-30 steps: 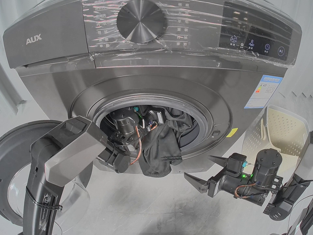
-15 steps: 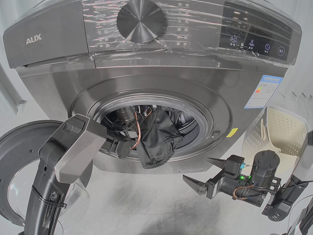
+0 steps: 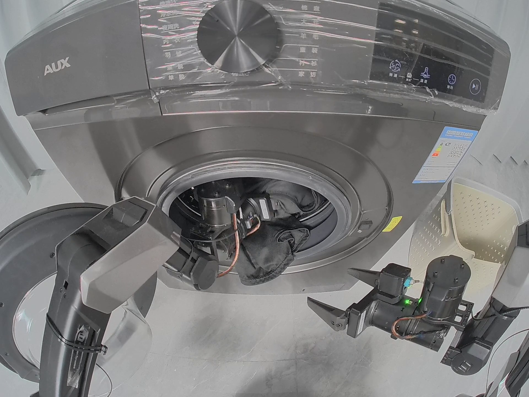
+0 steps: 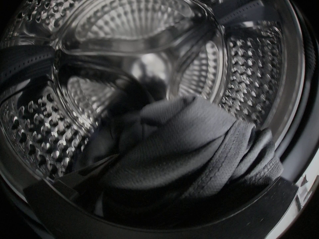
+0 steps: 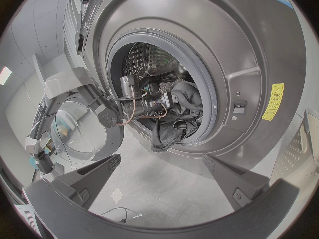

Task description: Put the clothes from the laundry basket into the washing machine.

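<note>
A dark grey garment (image 3: pixel 270 249) lies across the lower rim of the washing machine (image 3: pixel 358 155) opening, part bunched inside the drum and part hanging outside. My left arm's wrist (image 3: pixel 217 210) is inside the opening, just left of the garment. In the left wrist view the left gripper (image 4: pixel 166 163) looks open, with the garment (image 4: pixel 179 140) heaped over it and the steel drum (image 4: pixel 133 17) behind. My right gripper (image 3: pixel 332 288) hangs open above the floor, below and right of the opening, holding nothing. From the right wrist view the garment (image 5: pixel 176 123) drapes over the rim.
The round machine door (image 3: pixel 22 266) stands swung open at the left, behind my left arm. A cream perforated laundry basket (image 3: pixel 485 216) stands at the right beside the machine. Bare grey floor (image 3: pixel 248 337) lies in front of the machine.
My left arm pushed deeper into the drum, then drew back a little. The garment went further in and less of it hangs outside. The right gripper drifted slightly left.
</note>
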Available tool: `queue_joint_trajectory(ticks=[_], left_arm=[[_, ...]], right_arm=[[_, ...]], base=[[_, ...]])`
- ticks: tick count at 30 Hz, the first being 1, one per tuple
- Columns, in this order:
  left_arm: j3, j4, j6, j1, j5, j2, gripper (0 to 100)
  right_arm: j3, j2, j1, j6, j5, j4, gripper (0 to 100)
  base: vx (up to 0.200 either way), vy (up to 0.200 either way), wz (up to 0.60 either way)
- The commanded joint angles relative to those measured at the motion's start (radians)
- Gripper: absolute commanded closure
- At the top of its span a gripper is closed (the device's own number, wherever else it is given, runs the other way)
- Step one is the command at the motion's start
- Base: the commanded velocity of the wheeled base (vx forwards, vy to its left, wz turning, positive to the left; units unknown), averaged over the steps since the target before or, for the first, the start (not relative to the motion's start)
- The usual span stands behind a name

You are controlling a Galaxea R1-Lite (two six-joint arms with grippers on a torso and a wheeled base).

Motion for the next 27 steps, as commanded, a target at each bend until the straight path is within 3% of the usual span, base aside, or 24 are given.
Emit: queue_joint_trajectory(ticks=[1, 9, 11, 15, 19, 20, 27], left_arm=[[0.175, 0.066, -0.001, -0.041, -0.068, -0.115, 0], [0.315, 0.076, 0.017, -0.075, -0.131, -0.142, 0], [0.333, 0.076, 0.035, -0.079, -0.143, -0.137, 0], [0.335, 0.078, 0.074, -0.076, -0.146, -0.112, 0], [0.321, 0.081, 0.080, -0.070, -0.143, -0.086, 0], [0.315, 0.080, 0.085, -0.069, -0.143, -0.080, 100], [0.203, 0.070, 0.083, -0.049, -0.111, -0.043, 100]], right_arm=[[-0.001, 0.000, 0.001, 0.001, -0.001, 0.000, 0], [0.001, 0.000, 0.002, 0.001, -0.003, 0.001, 0], [-0.001, 0.000, 0.006, 0.001, -0.003, 0.000, 0], [-0.001, 0.000, 0.006, 0.001, -0.003, 0.001, 0], [-0.001, 0.000, 0.007, 0.001, -0.003, 0.000, 0], [-0.001, 0.000, 0.007, 0.001, -0.003, 0.000, 0], [-0.001, 0.002, 0.007, 0.001, -0.003, 0.000, 0]], base=[[0.000, 0.000, 0.00], [0.000, 0.000, 0.00], [0.000, 0.000, 0.00], [0.000, 0.000, 0.00], [0.000, 0.000, 0.00], [0.000, 0.000, 0.00], [0.000, 0.000, 0.00]])
